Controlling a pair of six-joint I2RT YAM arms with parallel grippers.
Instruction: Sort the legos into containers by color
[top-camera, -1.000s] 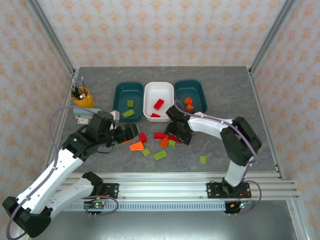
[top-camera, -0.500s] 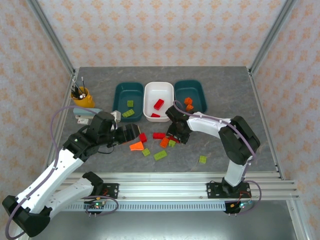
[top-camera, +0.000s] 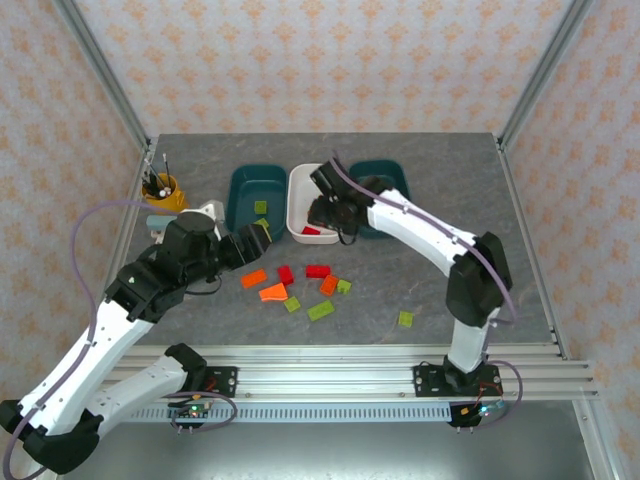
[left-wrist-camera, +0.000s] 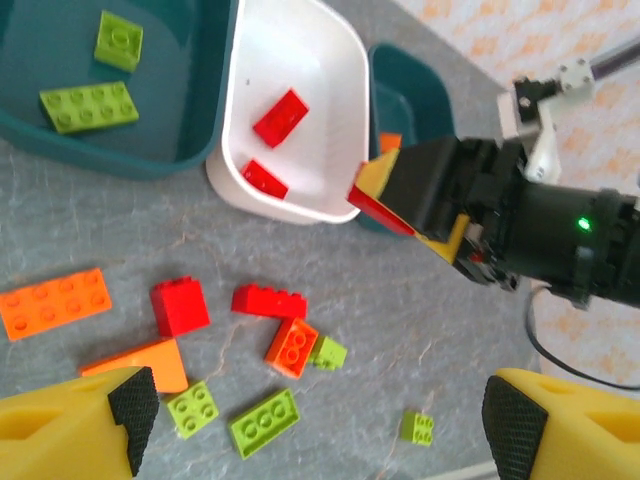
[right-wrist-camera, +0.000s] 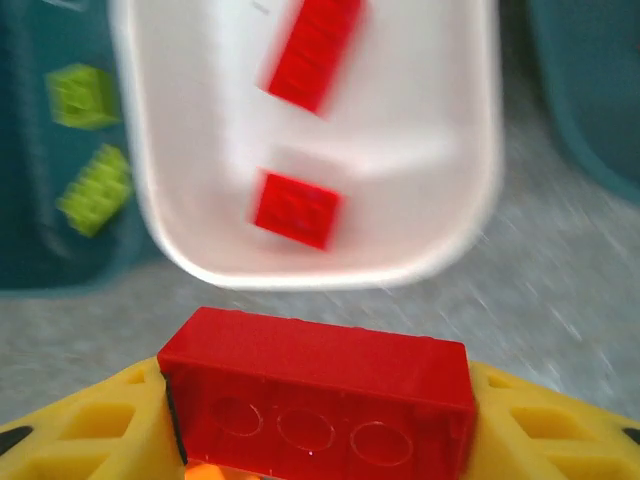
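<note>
My right fingers (right-wrist-camera: 90, 425) pinch a red brick (right-wrist-camera: 315, 385) by its short ends, just above the near rim of the white tray (right-wrist-camera: 300, 272) and not yet over its floor. The brick's long axis runs from finger to finger, roughly parallel to that rim and to the bench's (top-camera: 450, 180) near edge. It sits nearly level, with a long side face turned toward my wrist camera.

My left fingers (left-wrist-camera: 70, 420) are spread wide with nothing between them, above the loose legos (left-wrist-camera: 268, 300) in the middle of the bench.

As I judge it, the job is under halfway. Two reds (right-wrist-camera: 297, 208) lie in the white tray and two greens (left-wrist-camera: 90, 105) in the left teal tray (top-camera: 236, 200). The right teal tray (top-camera: 400, 180) shows a bit of orange, mostly hidden behind my arm. On the bench wait two reds, three oranges and four greens.
</note>
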